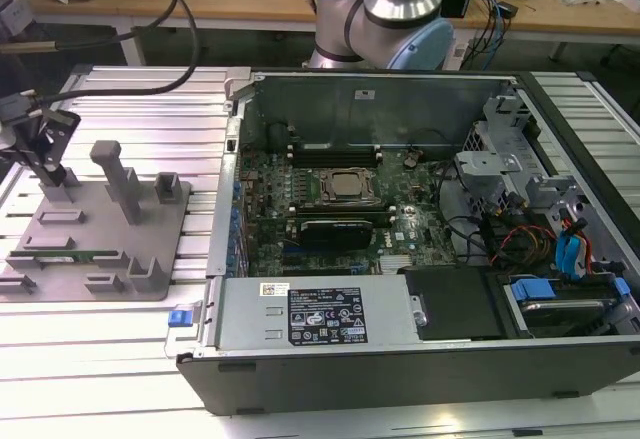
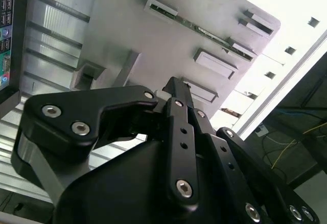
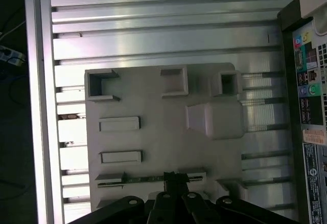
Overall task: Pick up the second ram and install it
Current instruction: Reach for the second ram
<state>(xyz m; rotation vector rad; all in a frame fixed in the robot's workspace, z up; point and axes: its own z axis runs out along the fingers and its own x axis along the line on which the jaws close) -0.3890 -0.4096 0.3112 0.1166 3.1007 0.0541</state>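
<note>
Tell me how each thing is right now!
second ram: lying in a slot of the gray fixture, not picked up.
gripper: shut, empty, above the gray fixture.
computer case: open, insides showing.

**Exterior view.** Open computer case (image 1: 400, 379) on ribbed aluminium bench (image 1: 150, 109), with a grey fixture plate (image 1: 100, 234) at the case's nine o'clock. Inside the case: silver processor (image 1: 346, 187); black expansion card (image 1: 345, 227) at the processor's six o'clock; blue-tabbed drive bay (image 1: 565, 304) at its four o'clock.
</note>
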